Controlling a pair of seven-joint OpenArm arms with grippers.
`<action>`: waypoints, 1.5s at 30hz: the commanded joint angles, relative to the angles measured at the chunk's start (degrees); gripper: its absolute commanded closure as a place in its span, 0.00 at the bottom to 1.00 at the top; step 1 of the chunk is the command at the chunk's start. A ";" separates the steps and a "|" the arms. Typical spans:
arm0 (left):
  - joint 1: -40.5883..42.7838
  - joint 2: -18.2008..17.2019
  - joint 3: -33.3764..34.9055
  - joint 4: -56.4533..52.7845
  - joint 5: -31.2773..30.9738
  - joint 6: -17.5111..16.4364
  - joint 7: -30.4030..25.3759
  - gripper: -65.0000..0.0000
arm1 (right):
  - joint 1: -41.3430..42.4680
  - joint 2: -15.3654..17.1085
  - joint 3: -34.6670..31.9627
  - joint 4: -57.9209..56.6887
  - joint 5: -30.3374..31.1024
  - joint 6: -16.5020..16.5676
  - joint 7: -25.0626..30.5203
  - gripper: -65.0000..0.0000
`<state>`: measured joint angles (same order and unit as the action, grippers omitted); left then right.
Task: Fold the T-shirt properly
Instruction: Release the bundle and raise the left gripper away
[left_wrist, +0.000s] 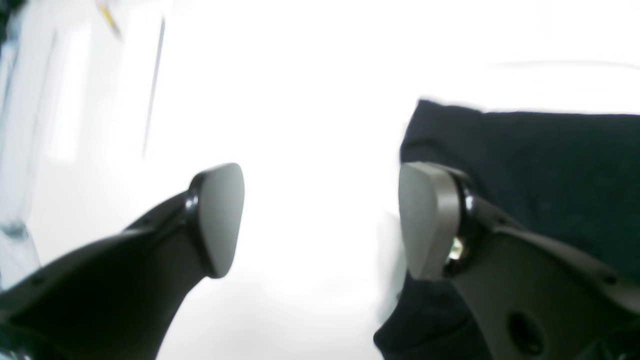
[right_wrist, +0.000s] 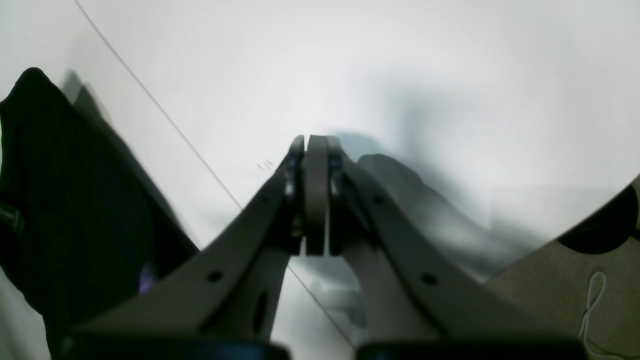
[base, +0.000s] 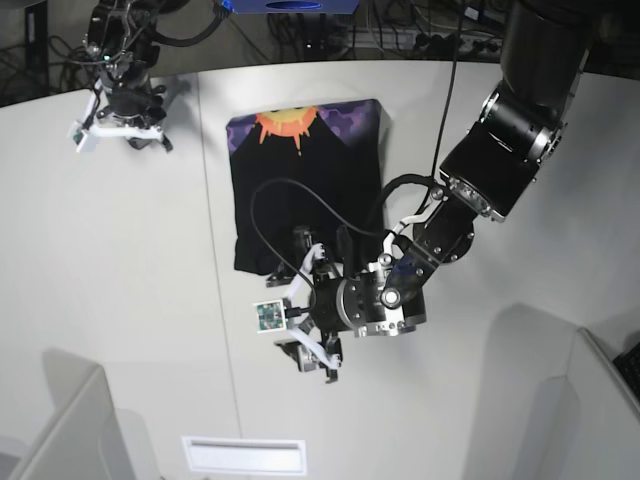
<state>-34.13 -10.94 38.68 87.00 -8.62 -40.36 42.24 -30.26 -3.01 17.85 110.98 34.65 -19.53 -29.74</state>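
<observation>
**Black T-shirt folded on the white bench, both claws free of it**

Near the bench's front edge, the left gripper (left_wrist: 320, 220) is seen released, its grey pads spread wide beside the near hem of the black cloth T-shirt (base: 300, 190). The shirt is laid folded at mid-bench (base: 120, 300), purple print and orange sun uppermost toward the far edge. At the far left corner, the right gripper (right_wrist: 316, 195) is seen clenched on nothing.

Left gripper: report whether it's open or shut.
Open. In the left wrist view the left gripper's grey pads stand far apart, bare white table between them, nothing held.
</observation>
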 joint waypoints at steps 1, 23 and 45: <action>-0.90 0.26 -0.57 3.50 -0.39 0.36 -1.32 0.31 | -0.29 0.41 0.13 0.89 0.12 0.32 1.03 1.00; 34.17 -8.80 -44.70 20.56 0.31 0.36 -20.04 1.00 | -9.61 2.96 0.13 2.74 -9.56 25.46 11.32 1.00; 71.98 -17.50 -47.25 20.47 0.58 0.36 -44.83 1.00 | -30.00 3.05 0.13 2.65 -9.64 27.75 26.53 1.00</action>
<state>37.56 -27.92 -8.23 106.56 -7.09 -39.97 -0.97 -59.24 -0.16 17.74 112.68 24.86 8.05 -4.45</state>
